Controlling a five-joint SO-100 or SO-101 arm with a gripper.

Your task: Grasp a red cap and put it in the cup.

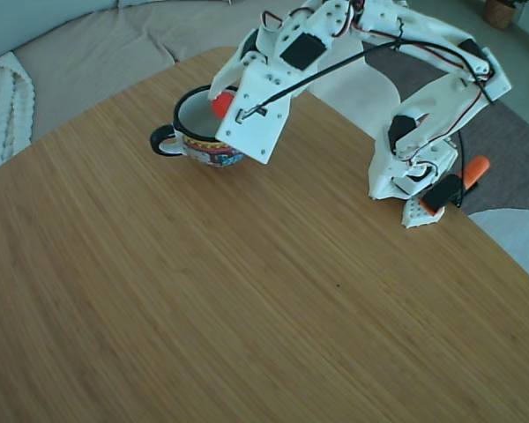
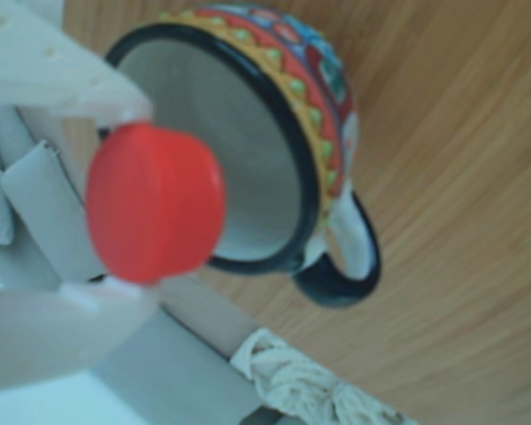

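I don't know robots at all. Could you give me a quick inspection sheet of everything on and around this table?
Surface: bamboo-grain table, bare.
Job's things: red cap held over the cup, not yet dropped; cup upright.
Clutter: nothing seen.
Gripper: gripper shut on the red cap.
Cables: black and red wires along the arm.
Surroundings: beige sofa, knitted blanket, orange-and-black clamp at the arm's base.

Fixed view is looking down at the bench (image 1: 203,308) from high up, pretty far back. Other view is sitting right by the tool (image 2: 115,208), super close. Both are catching the cup (image 1: 194,141).
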